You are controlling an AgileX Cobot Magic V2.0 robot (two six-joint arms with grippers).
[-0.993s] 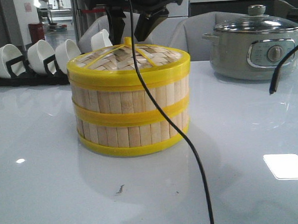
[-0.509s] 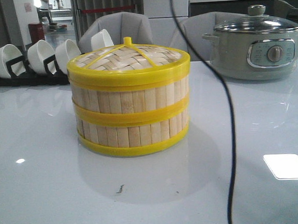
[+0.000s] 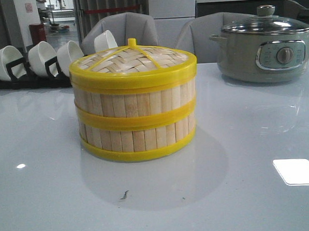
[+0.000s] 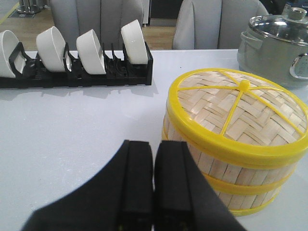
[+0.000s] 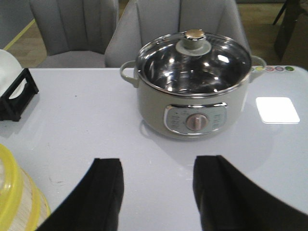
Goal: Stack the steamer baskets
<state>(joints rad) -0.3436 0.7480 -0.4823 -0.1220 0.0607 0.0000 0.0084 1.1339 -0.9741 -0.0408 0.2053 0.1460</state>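
Note:
Two steamer baskets (image 3: 136,116) with yellow rims stand stacked on the white table, and a woven lid (image 3: 133,62) with a yellow knob closes the top. The stack (image 4: 236,144) also shows in the left wrist view, just beside my left gripper (image 4: 154,147), which is shut with nothing in it and held apart from the stack. My right gripper (image 5: 159,166) is open and empty above bare table; a sliver of the stack's yellow rim (image 5: 14,197) shows at that view's edge. Neither gripper appears in the front view.
A grey-green electric pot (image 3: 265,50) with a glass lid stands at the back right, also in front of the right gripper (image 5: 192,91). A black rack with white bowls (image 3: 37,62) lines the back left (image 4: 77,55). Grey chairs stand behind the table.
The arm and its black cable that hung over the stack have withdrawn out of the front view. The stack has not moved.

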